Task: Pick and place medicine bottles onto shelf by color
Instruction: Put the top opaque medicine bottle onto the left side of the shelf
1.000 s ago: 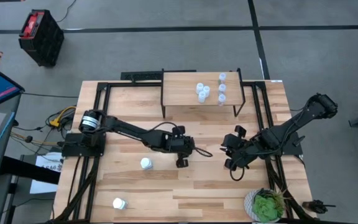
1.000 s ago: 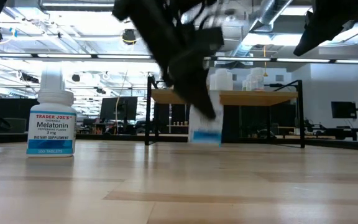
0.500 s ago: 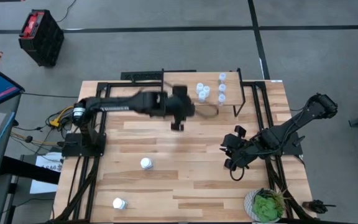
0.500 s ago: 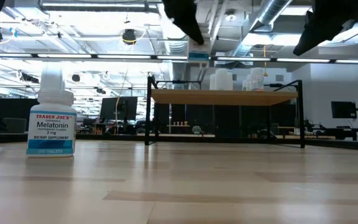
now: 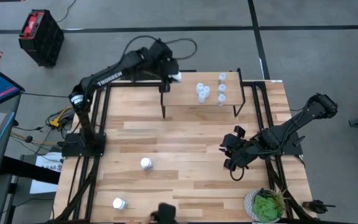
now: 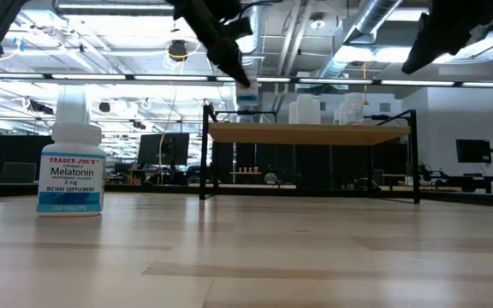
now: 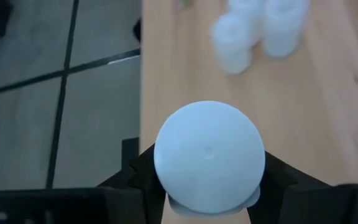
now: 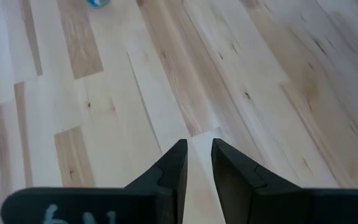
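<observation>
The left arm is reaching out over the far left corner of the shelf (image 5: 185,99), and its gripper (image 5: 171,77) is holding a white bottle (image 7: 209,155) between its two fingers (image 7: 278,177), which are pressing on either side of it below the round cap. In the low view that held bottle (image 6: 246,92) is hanging above the level of the shelf top, beside its left edge, not resting on the board. On the shelf itself a cluster of three pale bottles (image 5: 202,91) is sitting near the middle, and a row of three more bottles (image 5: 222,88) is standing in a line toward the right end; from the left wrist they are showing only as blurred pale shapes beyond the held one. Two white bottles are standing on the wooden surface (image 5: 191,177): one (image 5: 146,163) in the open left-middle area, which is appearing close to the low camera as the labelled melatonin bottle (image 6: 71,165), and another near the front left edge. The right arm is waiting low over the right half of the surface, its gripper (image 8: 197,163) pointing at bare wood with the fingers held narrowly apart and gripping nothing. A potted plant (image 5: 265,206) is sitting at the front right corner.
</observation>
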